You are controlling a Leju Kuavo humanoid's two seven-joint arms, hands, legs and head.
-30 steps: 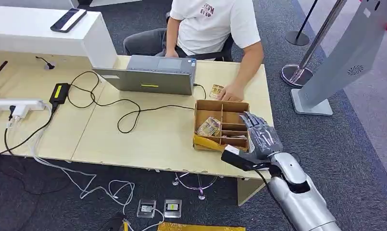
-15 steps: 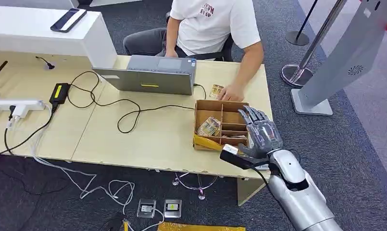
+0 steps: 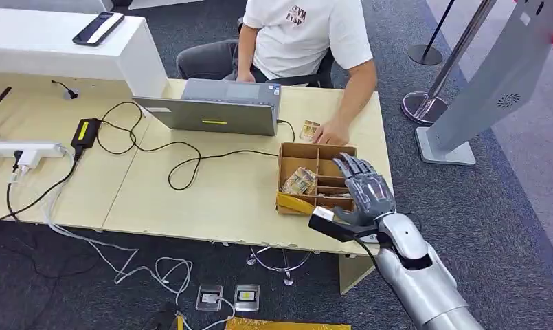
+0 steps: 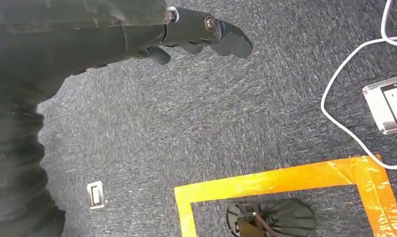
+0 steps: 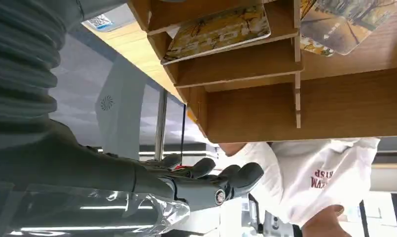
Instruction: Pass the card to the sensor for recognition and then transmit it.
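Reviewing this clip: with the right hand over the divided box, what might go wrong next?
1. The right hand hovers open over the cardboard box; its narrow compartments may block the fingers from a card.
2. The box sits near the table edge; a push might shift it.
3. A person's hand rests just beyond the box, risking contact.

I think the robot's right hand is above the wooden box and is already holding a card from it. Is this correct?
Not quite. The right hand is above the wooden box, but it holds nothing: the head view shows its fingers spread and empty, and the right wrist view shows a card lying in its compartment.
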